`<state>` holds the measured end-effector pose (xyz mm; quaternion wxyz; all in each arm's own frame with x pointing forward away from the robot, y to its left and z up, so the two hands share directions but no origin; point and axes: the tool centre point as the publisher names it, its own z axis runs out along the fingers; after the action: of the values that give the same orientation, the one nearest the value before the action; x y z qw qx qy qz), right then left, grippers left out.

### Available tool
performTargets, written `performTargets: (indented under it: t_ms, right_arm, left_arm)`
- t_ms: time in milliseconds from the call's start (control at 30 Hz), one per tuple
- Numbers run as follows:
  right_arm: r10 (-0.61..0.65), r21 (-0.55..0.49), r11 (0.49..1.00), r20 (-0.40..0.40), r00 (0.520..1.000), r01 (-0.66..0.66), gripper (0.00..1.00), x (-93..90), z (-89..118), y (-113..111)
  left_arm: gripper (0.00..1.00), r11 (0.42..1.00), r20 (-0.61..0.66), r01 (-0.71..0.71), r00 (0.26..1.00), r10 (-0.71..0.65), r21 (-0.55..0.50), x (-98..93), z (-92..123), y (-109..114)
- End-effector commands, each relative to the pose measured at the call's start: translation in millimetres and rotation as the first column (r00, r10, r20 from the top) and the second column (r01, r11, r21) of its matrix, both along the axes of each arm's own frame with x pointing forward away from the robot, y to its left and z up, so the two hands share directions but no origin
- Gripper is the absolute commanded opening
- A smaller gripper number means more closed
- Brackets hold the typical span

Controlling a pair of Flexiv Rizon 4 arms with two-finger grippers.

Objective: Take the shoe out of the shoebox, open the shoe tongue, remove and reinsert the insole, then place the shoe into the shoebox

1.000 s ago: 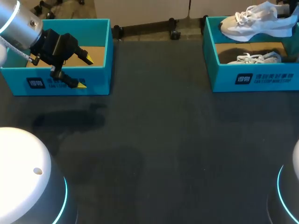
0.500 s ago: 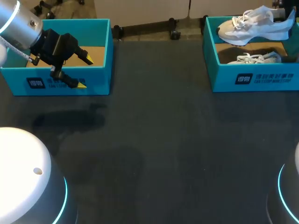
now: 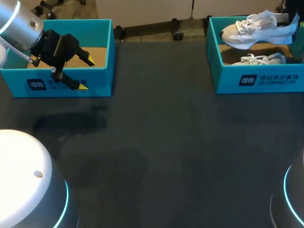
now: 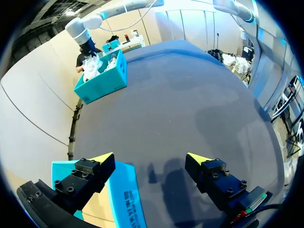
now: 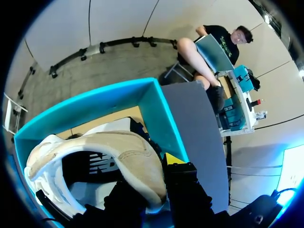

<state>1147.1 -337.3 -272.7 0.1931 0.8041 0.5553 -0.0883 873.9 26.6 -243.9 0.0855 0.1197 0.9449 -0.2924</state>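
A pale beige and white shoe hangs tilted above the right teal shoebox. My right gripper is shut on its heel collar, one yellow tip beside the shoe and the other finger hidden behind it. The shoe hovers over the box's rim. A second white shoe lies inside that box. My left gripper stands open over the front wall of the left teal box, holding nothing. Its spread fingers straddle that wall.
The two teal boxes sit at the far left and far right of the dark table. The left box shows only a cardboard floor. Past the left gripper, the right box is small at the far end.
The right gripper has lowered the lifted shoe a little over its box. The left arm and its open gripper have stayed still.
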Motion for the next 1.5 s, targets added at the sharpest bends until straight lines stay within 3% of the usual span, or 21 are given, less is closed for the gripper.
performTargets:
  t_ms: [33, 800, 1500]
  right_arm:
    - [-0.005, 0.001, 1.0, -0.005, 1.0, 0.005, 0.0, 5.6, -8.2, -2.0]
    - [-0.052, -0.024, 0.998, 0.021, 0.998, 0.052, 0.0, 9.4, -46.3, -19.4]
    - [-0.061, -0.011, 0.998, 0.012, 0.998, 0.061, 0.0, 10.6, -77.0, -18.7]
  left_arm:
    - [1.0, 1.0, 0.001, -0.001, 1.0, 0.001, 0.003, -1.1, 0.4, 0.2]
    - [1.0, 1.0, 0.001, -0.001, 1.0, 0.001, 0.003, -1.1, 0.4, 0.2]
    - [1.0, 1.0, 0.001, -0.001, 1.0, 0.001, 0.003, -1.1, 0.4, 0.2]
